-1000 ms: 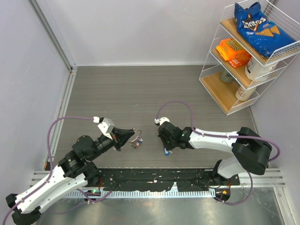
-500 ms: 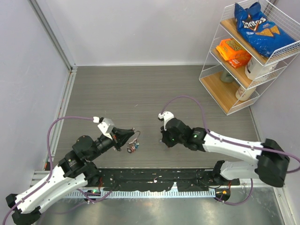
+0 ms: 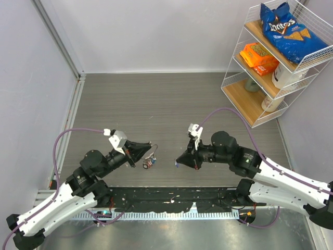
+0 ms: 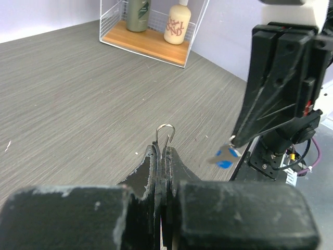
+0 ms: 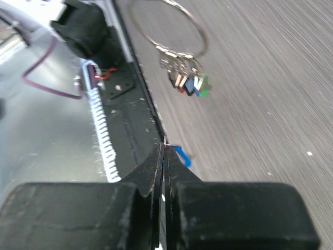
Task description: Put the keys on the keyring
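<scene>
1. The left arm (image 3: pixel 78 182) rises from the near left corner and slants up and to the right, with its wrist over the near part of the table (image 3: pixel 156 99).
2. The left gripper (image 3: pixel 145 149) points right. Its jaws are pressed together on the keyring (image 3: pixel 152 155), pinching the wire at one edge.
3. In the left wrist view the ring stands upright just past the fingertips.
4. A cluster of keys (image 5: pixel 188 82) with red, blue and green heads hangs from the ring's lower side. They do not touch the table.
5. The right arm (image 3: pixel 270 174) stretches from the near right corner toward the left, with its forearm high over the table's near edge.
6. The right gripper (image 3: pixel 180 162) points left and slightly down, facing the left gripper with a clear gap between them.
7. Its jaws are closed tight on a single blue key (image 5: pixel 179 154), which juts from the fingertips apart from the ring.
</scene>
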`<state>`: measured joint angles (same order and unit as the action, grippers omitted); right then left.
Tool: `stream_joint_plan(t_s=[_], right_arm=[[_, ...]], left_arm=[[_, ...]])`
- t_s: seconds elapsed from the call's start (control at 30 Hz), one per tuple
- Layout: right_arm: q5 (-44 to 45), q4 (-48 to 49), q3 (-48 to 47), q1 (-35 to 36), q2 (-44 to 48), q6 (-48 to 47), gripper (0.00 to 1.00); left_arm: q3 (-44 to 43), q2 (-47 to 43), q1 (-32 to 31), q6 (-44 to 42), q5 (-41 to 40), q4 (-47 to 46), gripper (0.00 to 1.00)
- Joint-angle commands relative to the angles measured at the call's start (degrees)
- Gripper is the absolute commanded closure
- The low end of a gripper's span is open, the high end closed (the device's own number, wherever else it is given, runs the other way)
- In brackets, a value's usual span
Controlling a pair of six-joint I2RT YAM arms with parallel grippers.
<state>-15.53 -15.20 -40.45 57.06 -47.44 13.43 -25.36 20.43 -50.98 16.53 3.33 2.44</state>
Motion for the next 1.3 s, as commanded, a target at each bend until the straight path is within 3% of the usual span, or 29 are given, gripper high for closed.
stream_joint_plan(t_s=[0.0,0.17,0.73,1.27], right_arm=[[-11.27,6.75,-0.60,0.34,2.70,0.89,0.94],[-15.14,13.95,-0.77,0.34,2.00,7.82,0.94],[-15.14,38.30,-2.53,0.25,-6.87,31.99,0.94],[-14.09,52.63,-0.42,-0.10,-12.85,44.66,0.94]], left_arm=[[-2.76,1.11,0.00,-0.36,3.78,-9.37,1.00],[-1.97,1.99,0.00,-1.33,5.89,-13.41,1.00],[2.69,-0.74,0.00,-5.98,10.03,-24.15,1.00],[7.08,-4.60,0.00,-7.57,13.89,-32.14,1.00]])
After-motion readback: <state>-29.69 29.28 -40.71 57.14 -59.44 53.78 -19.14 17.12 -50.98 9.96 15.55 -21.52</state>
